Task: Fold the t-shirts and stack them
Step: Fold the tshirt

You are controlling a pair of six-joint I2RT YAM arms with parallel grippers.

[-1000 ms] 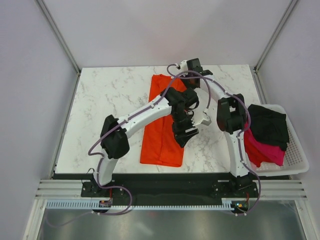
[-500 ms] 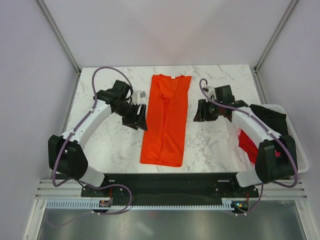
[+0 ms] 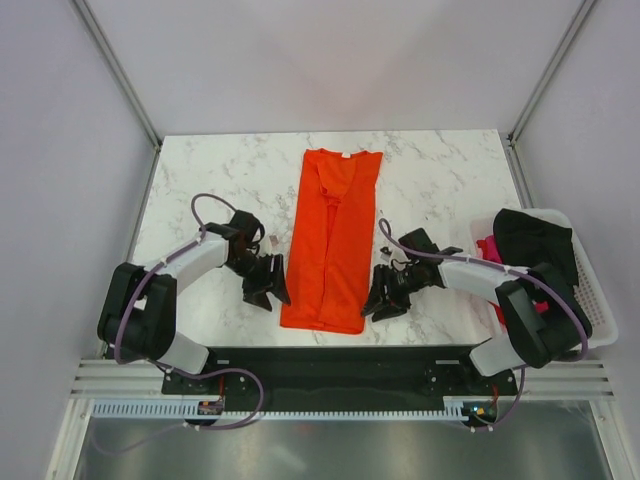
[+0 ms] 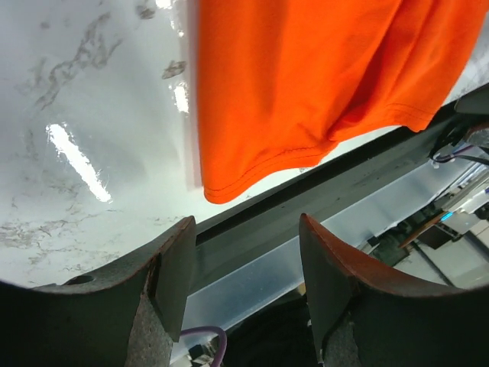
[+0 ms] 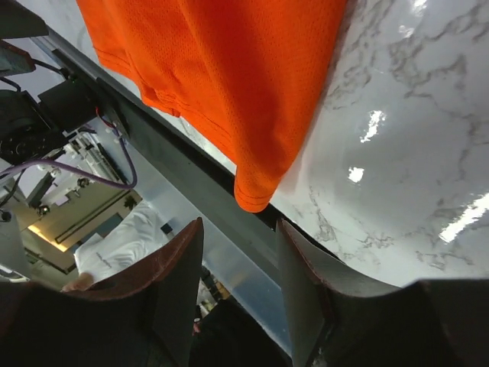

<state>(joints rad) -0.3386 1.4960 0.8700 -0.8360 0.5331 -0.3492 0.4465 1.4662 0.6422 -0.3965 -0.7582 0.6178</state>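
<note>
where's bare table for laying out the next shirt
Bare marble far-left, between the table edge and the orange shirt; also far-right, between that shirt and the basket. Crowded in front: left arm and right arm flank its hem.

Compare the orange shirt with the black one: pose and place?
The orange t-shirt lies flat, a long narrow strip; the black t-shirt is bunched up. The orange t-shirt is on the table; the black t-shirt is in the basket. Neither is held.
</note>
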